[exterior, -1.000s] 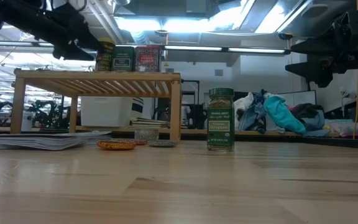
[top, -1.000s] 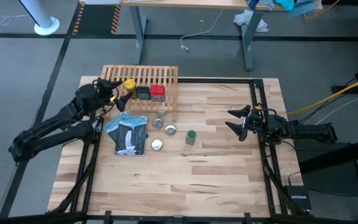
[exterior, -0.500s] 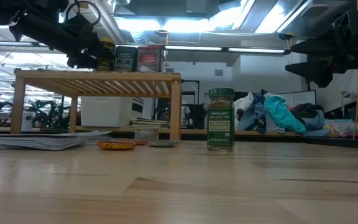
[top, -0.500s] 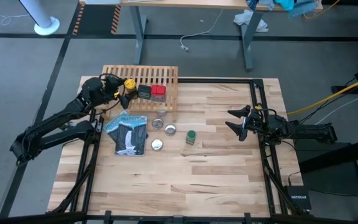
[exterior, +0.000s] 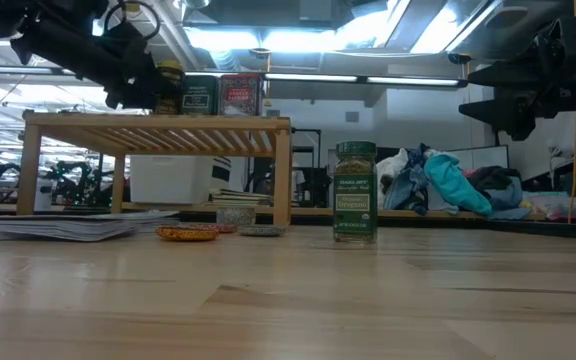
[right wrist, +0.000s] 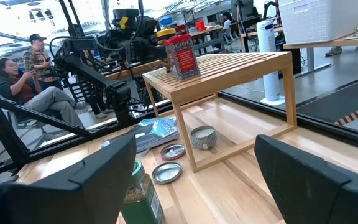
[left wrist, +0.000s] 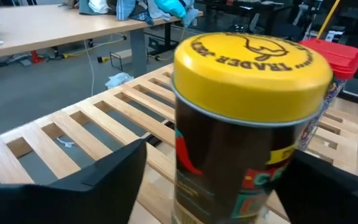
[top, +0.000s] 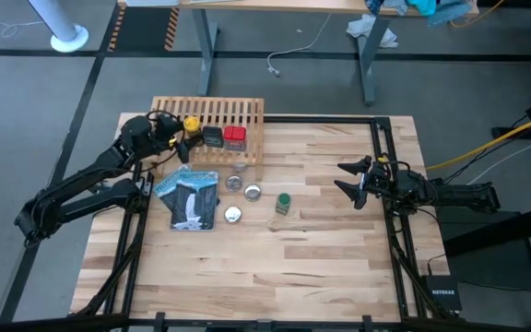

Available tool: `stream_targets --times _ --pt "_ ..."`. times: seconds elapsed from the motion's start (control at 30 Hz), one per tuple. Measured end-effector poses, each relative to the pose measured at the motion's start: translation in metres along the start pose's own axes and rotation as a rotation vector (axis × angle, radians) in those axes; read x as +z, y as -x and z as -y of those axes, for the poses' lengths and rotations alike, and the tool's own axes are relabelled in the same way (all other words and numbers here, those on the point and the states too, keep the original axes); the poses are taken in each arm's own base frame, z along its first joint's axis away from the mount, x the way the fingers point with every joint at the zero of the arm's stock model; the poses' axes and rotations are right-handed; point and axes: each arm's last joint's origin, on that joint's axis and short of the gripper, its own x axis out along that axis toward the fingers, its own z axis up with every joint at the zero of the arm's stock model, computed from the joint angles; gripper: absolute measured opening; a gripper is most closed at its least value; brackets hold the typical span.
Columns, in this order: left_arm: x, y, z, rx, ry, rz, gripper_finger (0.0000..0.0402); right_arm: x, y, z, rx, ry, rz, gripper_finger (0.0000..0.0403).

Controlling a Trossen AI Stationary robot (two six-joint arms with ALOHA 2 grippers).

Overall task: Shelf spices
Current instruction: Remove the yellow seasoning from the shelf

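The shelf stands at the table's far left. On its slats stand the yellow-capped jar, the black tin and the red tin, in a row. The green-capped jar stands upright on the tabletop in front of the shelf. My left gripper reaches level over the shelf's left end, open, with the yellow-capped jar between its fingers. My right gripper hangs open above the table's right side, holding nothing. My left gripper has its fingers on either side of the yellow-capped jar's body, coming level from the table's left. A gap shows beside one finger. Whether the other finger touches the jar, I cannot tell. The jar stands upright on the shelf's slats.
A flat blue-and-white packet lies in front of the shelf, with small silvery round tins beside it and under the shelf's front edge. People sit beyond the table's left side. The near half of the tabletop is bare wood.
My left gripper has moved toward the table's right and far edge, up to the yellow-capped jar, and now has the jar between its fingers. The jar and the tins stand where they were.
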Motion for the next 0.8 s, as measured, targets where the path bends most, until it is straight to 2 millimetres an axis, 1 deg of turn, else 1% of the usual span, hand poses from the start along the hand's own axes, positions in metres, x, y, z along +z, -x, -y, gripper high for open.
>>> stream_targets --times 0.23,0.3,0.5,0.67,0.8 --pt "0.0 0.0 0.0 0.001 0.016 0.003 0.0202 0.0 0.0 0.0 0.0 0.0 0.0 0.0335" --pt "0.0 0.0 0.0 0.002 0.029 0.004 0.0186 0.0 0.0 0.0 0.0 0.0 0.0 0.0335" --pt "0.002 0.006 0.001 0.009 0.028 0.027 0.0186 0.0 0.0 0.0 0.0 0.0 0.0 0.0335" --pt "0.004 0.021 0.002 0.028 0.024 0.058 0.0186 0.0 0.0 0.0 0.0 0.0 0.0 0.0335" --pt "0.007 0.034 0.005 0.017 0.047 0.117 0.0186 0.0 0.0 0.0 0.0 0.0 0.0 0.0335"
